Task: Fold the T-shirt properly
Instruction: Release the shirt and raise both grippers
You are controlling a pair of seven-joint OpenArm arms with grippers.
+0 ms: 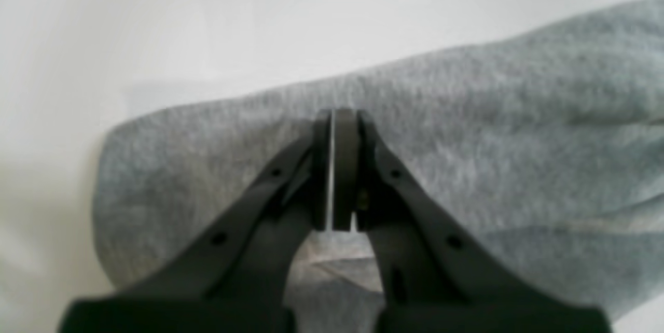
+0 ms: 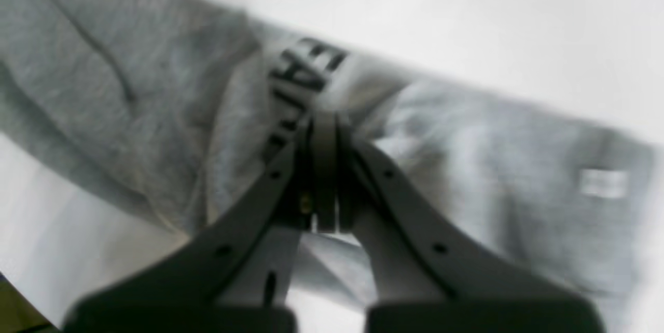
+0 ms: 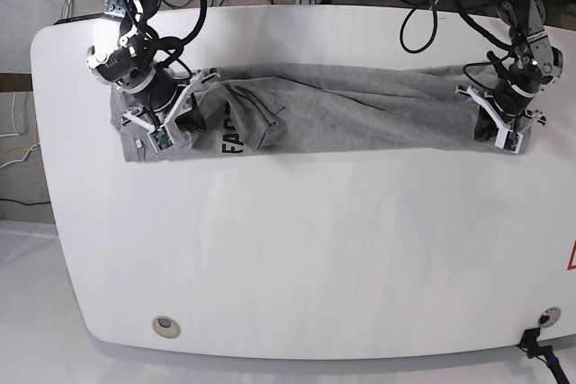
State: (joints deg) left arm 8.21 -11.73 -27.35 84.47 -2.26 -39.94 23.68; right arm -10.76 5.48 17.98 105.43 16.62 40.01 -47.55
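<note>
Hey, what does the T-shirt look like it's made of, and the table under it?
T-shirt: soft knit, likely cotton jersey; heathered grey flecks, limp wrinkles, matte, with dark printed lettering.
Table: smooth white top, probably laminate or painted board; an even surface with a slight sheen, no grain visible. Exact material can't be told.

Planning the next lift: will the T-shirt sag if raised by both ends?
Probably. The T-shirt lies creased and bunched, so it looks limp and its middle should droop. It looks thin, so likely light. Both sets of fingers are shut at its ends; the knit seems unlikely to slip.

Dark lettering (image 2: 303,79) on the T-shirt (image 3: 360,114) is blurred, partly hidden.
</note>
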